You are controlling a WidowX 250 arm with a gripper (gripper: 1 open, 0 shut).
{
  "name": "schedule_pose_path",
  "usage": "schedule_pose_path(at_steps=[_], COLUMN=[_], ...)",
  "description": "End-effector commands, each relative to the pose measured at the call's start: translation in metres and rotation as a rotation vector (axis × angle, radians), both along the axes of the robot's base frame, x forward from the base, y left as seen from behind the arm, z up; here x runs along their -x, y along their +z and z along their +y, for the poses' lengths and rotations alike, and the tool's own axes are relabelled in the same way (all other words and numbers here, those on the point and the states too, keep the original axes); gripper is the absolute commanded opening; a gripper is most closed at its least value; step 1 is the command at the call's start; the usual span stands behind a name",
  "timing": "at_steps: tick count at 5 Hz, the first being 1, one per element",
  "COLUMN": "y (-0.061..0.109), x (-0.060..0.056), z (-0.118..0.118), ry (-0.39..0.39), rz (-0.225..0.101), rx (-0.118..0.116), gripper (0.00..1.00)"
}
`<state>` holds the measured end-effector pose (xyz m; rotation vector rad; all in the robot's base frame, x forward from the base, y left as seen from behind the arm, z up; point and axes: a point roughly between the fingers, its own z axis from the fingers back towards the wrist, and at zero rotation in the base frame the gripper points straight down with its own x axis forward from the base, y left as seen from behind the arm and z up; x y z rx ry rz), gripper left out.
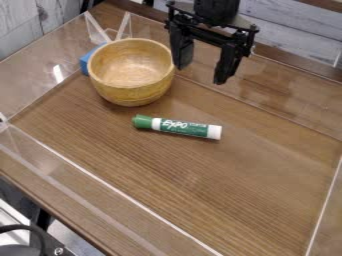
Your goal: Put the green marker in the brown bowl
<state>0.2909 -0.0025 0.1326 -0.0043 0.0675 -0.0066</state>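
The approach is being made: the jaws [209,62] are being held wide, the green marker [175,126] lying untouched below them; descent is needed next.

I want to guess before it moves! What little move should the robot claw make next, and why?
Probably swing toward the camera and down over the marker. The gripper hangs open and empty beside the bowl, while the marker lies flat on the table, apart from both. It has to be grabbed before it can go in the bowl.
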Motion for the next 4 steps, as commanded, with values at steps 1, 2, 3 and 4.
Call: schedule_pose_path(at_steps=[1, 2, 3, 4], y=[-0.007, -0.015, -0.023, -0.031], x=[0.003, 0.009, 0.014, 0.018], z=[0.0, 0.001, 0.004, 0.009], ry=[-0.118, -0.316, -0.514, -0.654], rz=[0.013, 0.016, 0.007, 0.003], rx=[0.004, 0.009, 0.01, 0.002], gripper=[1.0, 1.0, 1.0, 1.0])
